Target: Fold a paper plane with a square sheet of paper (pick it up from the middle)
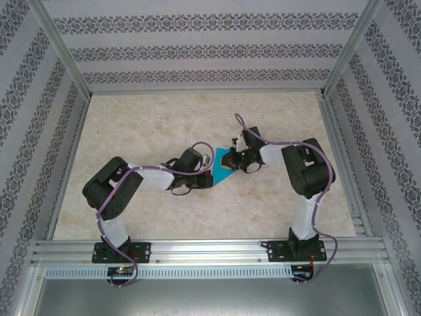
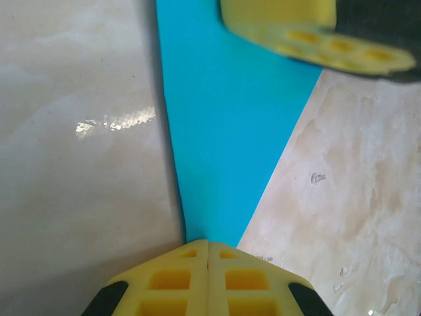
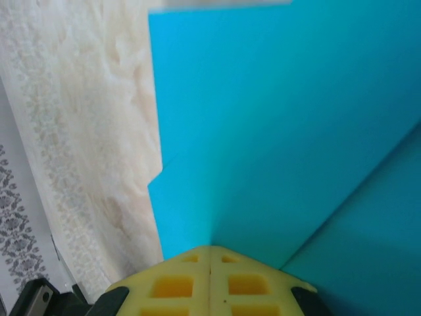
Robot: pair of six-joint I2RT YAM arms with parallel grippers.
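Here, above a pale marbled surface (image 1: 164, 118), the left arm (image 1: 125, 187) and right arm (image 1: 306, 168) reach inward and share one teal square sheet of paper (image 1: 222, 162).
The sheet, creased into layers, is held mid-surface between them. The left end effector (image 2: 208, 245) is clamped tight on its narrow tip; the right end effector (image 3: 210, 249) is pinched closed on the opposite side, beside a stepped edge. Gripping both ends probably steadies the paper for a crease.

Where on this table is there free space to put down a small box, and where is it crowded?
Free: the far strip of table by the back wall, and the near middle between the arm bases. Crowded: the centre, where left gripper and right gripper pinch the paper.
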